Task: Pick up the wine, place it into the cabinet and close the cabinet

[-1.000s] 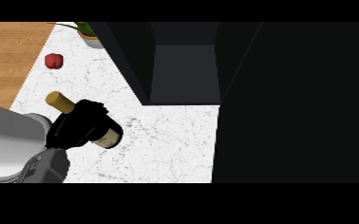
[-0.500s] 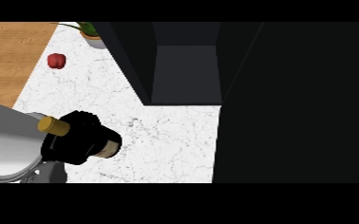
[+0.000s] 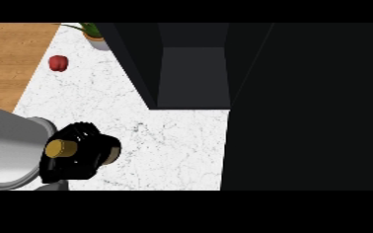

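The wine bottle (image 3: 64,148) stands almost end-on to the head view, so its tan round top faces up and a strip of pale body shows at the right. My left hand (image 3: 79,167), black, is curled round the bottle at the lower left and hides most of it, with the grey forearm behind. The dark cabinet (image 3: 193,76) stands open at the upper middle, its grey inside bare, well to the right of and beyond the hand. No right hand shows.
A red fruit (image 3: 58,62) lies on the white marble counter (image 3: 175,143) at the upper left, next to a wooden surface (image 3: 22,59). A potted plant (image 3: 93,33) stands at the back. A broad black panel (image 3: 299,108) fills the right side.
The bottle has swung from lying slanted to pointing up at the view. The hand holding it has moved down the picture and shifted slightly left, toward the forearm.
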Action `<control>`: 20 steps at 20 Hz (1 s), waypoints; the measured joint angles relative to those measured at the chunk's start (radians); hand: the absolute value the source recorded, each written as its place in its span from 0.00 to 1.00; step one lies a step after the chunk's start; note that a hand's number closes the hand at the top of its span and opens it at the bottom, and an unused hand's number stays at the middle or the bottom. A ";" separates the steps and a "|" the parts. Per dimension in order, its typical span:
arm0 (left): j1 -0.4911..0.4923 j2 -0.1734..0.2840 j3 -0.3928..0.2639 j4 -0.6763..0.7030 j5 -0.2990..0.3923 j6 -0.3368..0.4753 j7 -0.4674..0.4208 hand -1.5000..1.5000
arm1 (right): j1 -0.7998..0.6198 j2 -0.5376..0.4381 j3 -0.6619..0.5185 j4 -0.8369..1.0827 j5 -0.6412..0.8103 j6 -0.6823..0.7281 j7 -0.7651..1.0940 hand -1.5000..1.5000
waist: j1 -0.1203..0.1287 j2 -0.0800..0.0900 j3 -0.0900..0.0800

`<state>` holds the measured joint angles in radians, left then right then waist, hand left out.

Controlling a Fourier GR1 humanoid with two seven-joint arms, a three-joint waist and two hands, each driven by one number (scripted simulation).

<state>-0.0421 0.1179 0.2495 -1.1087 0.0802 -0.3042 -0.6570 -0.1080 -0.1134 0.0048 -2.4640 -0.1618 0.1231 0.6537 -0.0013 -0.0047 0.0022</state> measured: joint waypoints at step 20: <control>0.122 -0.110 -0.236 -0.701 0.077 0.156 0.476 1.00 | -0.001 0.031 0.001 0.030 -0.003 0.019 -0.022 0.00 | 0.002 0.002 -0.002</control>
<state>0.0800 0.0078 0.0140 -1.8093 0.1575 -0.1477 -0.1812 -0.1088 -0.0827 0.0063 -2.4342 -0.1649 0.1422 0.6317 0.0003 -0.0031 0.0007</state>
